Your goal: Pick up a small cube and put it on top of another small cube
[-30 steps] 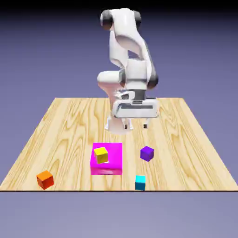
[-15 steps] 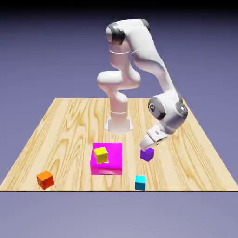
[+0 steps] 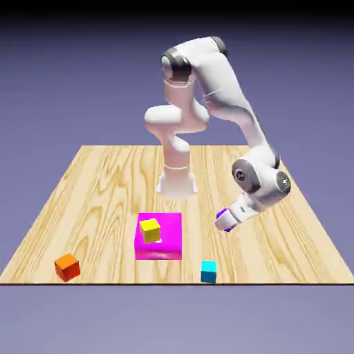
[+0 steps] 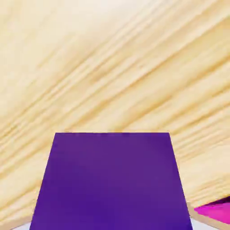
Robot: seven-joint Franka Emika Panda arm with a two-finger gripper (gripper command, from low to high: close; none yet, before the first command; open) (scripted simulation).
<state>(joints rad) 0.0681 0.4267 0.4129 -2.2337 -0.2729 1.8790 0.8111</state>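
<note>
The small purple cube [image 3: 222, 220] sits in my gripper [image 3: 225, 221], right of the magenta block, low over the wood; only slivers of it show past the white hand. In the hand view the purple cube [image 4: 110, 179] fills the lower half and hides the finger tips. My gripper is shut on it. The other small cube, orange [image 3: 67, 266], rests near the table's front edge at the exterior view's left, far from the gripper.
A large flat magenta block [image 3: 169, 242] lies mid-table with a yellow cube [image 3: 150, 229] on top. A cyan cube [image 3: 209, 271] stands at the front edge below the gripper. A corner of the magenta block [image 4: 215, 211] shows at the hand view's lower right.
The arm swung down from above the table's middle to the purple cube at the exterior view's right. The jaws were open before and have closed on the cube.
</note>
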